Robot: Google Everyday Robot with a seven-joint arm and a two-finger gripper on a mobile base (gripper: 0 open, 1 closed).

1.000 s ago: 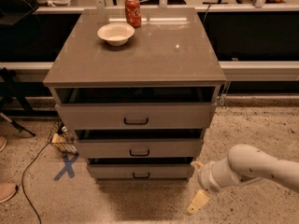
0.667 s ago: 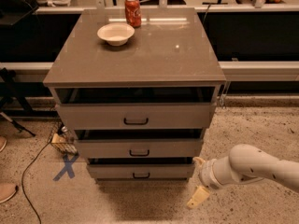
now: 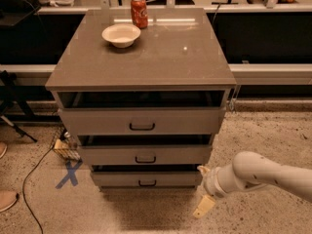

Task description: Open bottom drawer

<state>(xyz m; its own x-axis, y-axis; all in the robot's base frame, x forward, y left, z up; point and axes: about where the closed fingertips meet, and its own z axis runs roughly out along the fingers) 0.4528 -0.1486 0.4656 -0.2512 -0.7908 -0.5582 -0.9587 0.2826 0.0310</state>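
The bottom drawer (image 3: 146, 179) is the lowest, slimmest grey-taupe front of the three-drawer cabinet, with a small black bar handle (image 3: 147, 183). It stands slightly out, with a dark gap above it. My gripper (image 3: 203, 188) is on the white arm coming in from the right, low by the floor, just off the drawer's right end. Its fingers are spread apart and hold nothing; one cream fingertip (image 3: 204, 206) points down toward the floor. It is not on the handle.
The middle drawer (image 3: 145, 155) and top drawer (image 3: 142, 121) sit above. A white bowl (image 3: 121, 34) and a red can (image 3: 139, 11) stand on the cabinet top (image 3: 165, 57). A blue X mark (image 3: 68, 173), a cable and a shoe (image 3: 7, 199) are on the floor at left.
The gripper has come down very slightly beside the bottom drawer's right end. The drawers have not moved.
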